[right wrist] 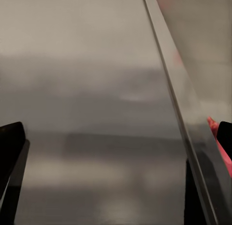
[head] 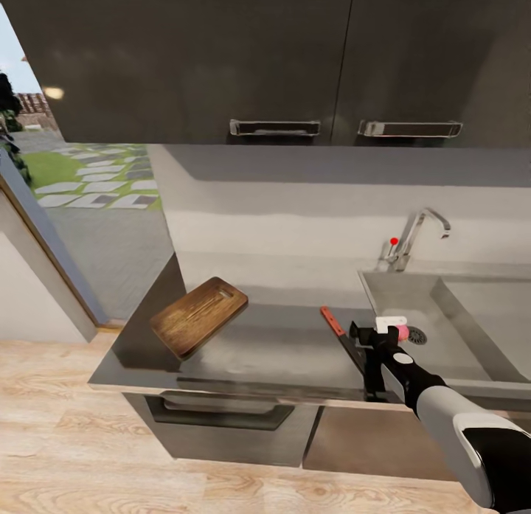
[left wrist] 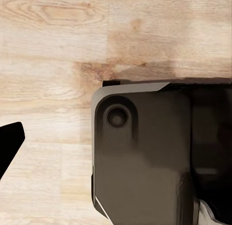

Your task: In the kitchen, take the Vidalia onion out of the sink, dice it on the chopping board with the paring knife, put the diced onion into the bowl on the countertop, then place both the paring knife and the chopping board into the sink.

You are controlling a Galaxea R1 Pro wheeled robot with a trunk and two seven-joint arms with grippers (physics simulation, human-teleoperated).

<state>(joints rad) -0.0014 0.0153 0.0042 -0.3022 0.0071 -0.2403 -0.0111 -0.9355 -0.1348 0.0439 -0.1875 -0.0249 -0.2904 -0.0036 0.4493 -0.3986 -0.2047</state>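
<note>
The dark brown chopping board [head: 198, 316] lies at an angle on the left part of the glossy grey countertop [head: 273, 344]. The paring knife [head: 332, 321] lies near the sink's left rim, red handle toward the wall. My right gripper [head: 366, 352] hovers open just above it, fingers [right wrist: 10, 150] wide apart over the counter [right wrist: 96, 89]. A pinkish-red sliver [right wrist: 218, 140] sits by one finger; I cannot tell what it is. The pink Vidalia onion [head: 403, 332] rests in the sink [head: 442, 307] beside the drain, partly hidden by the gripper. The bowl is out of view.
The chrome tap [head: 414, 236] with its red knob [head: 394, 241] stands behind the basin. Dark wall cabinets [head: 274, 64] hang overhead. A doorway [head: 66, 197] opens onto a garden at left. One black left fingertip [left wrist: 8, 145] shows over wooden floor [left wrist: 53, 51], beside the robot's dark body [left wrist: 145, 157].
</note>
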